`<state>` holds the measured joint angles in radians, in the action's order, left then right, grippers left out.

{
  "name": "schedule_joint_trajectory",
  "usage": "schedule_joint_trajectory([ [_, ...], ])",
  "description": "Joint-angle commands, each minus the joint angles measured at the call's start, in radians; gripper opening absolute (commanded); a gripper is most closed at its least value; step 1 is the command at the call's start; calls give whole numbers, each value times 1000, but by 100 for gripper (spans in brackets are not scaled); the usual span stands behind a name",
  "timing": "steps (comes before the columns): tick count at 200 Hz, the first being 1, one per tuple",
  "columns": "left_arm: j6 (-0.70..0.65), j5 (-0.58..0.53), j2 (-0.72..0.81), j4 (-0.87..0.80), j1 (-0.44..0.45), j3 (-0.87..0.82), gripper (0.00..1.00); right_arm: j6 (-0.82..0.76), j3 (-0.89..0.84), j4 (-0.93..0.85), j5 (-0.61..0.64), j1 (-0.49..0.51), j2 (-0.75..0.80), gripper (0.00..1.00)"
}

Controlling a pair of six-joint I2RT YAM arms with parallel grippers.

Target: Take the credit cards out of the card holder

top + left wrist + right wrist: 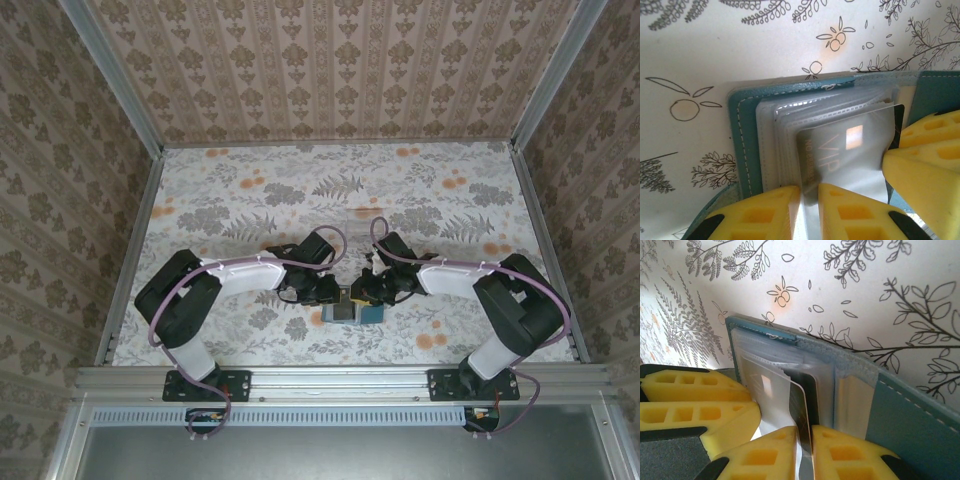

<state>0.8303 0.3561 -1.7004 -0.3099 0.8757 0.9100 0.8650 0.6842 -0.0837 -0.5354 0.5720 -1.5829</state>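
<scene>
Near the table's front edge, the card holder is lying open. My left jaws are clamping the dark grey card poking from its sleeves, and my right jaws are seemingly pinching that card's side edge. Light, stiff, slick: I am judging the exposed edge the only hold.

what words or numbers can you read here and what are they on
"VIP": large letters on the dark grey credit card sticking out of the card holder, left wrist view.
"NO." plus a string of characters: a small line beside it on the same card. The characters after "NO." are too blurred to read.
No other text is legible.
</scene>
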Motion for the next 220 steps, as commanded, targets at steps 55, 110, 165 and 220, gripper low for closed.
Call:
schedule_joint_trajectory([
  [55,-10,-33,-82,-94,7,-26,20,28,-32,23,-16,-1,58,17],
  [110,-14,-32,-86,-98,6,-20,20,31,-41,22,-13,-6,76,15],
  [165,-19,-31,-93,-107,8,-6,20,31,-45,22,-19,-9,93,10],
  [220,-21,-36,-90,-113,7,-5,20,-7,-34,-77,32,-25,145,3],
])
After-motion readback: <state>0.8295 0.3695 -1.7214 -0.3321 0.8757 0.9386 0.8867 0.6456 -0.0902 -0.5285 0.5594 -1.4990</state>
